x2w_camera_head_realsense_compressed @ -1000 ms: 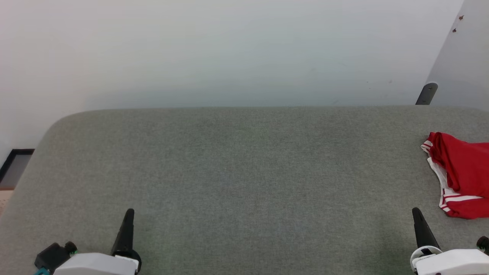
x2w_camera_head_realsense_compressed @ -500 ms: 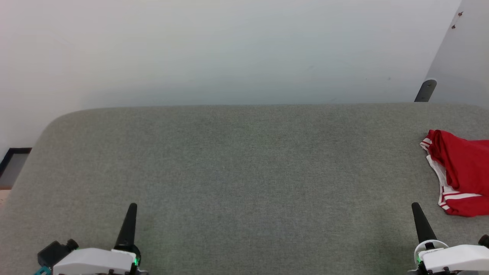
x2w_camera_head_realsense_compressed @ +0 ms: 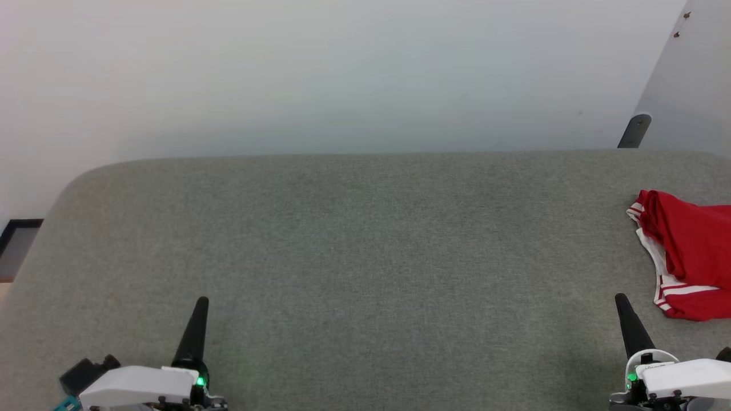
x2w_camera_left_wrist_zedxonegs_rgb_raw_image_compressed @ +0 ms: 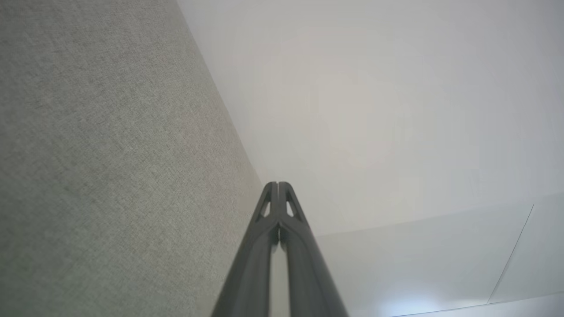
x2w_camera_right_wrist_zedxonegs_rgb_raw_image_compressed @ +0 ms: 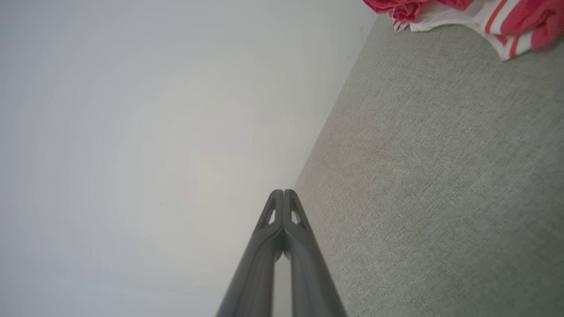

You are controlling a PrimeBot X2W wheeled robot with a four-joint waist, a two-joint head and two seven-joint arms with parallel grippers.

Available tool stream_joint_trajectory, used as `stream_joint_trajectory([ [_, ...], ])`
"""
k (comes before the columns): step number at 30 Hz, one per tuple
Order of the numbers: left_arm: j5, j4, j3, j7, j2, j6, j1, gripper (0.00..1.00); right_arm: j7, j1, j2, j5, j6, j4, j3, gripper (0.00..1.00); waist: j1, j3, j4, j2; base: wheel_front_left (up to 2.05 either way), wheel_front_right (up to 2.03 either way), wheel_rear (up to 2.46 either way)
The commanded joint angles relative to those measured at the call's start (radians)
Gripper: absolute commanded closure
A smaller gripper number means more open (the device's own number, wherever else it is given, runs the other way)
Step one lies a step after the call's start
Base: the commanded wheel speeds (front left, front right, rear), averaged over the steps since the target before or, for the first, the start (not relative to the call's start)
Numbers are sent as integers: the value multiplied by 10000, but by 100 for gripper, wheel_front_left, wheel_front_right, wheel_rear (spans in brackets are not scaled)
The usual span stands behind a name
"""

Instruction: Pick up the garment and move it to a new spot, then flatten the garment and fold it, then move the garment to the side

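The garment lies bunched at the right end of the worktop, running out past the head view's right border. It is red jersey with a white part along its near-left side and red-and-white striped trim at its lower corner. The right tool is near the garment, on its left and towards the robot, apart from it, with a strip of bare fabric between the tip and the striped corner. Its two dark fingers are pressed together and grip nothing. In the right wrist view, the right tool points along the surface, with the garment crumpled at the upper right.

The left tool is well apart from the garment, far to its left, fingers likewise closed on nothing; in the left wrist view, the left tool comes to a single slim tip.

Left of the garment the worktop is a wide stretch of grey-green woven cloth, flat and matte, ending in a rounded far-left corner. Its far edge runs straight behind the garment, against a plain pale wall. Just behind the garment, a dark grey bracket rises at the foot of a slanted pale panel.
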Motion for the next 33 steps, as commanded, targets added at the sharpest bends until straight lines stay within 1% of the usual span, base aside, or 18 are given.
stream_joint_trajectory([
  [1,-212,-73,60,49,-20,-42,-151,100,69,-154,13,262,0,-69,-64,100,0,11,-7,-1,0,0,0],
  [33,-2139,-88,297,660,-411,-56,-393,100,670,-409,91,2915,0,-110,-162,100,0,218,-133,-1,0,0,0],
])
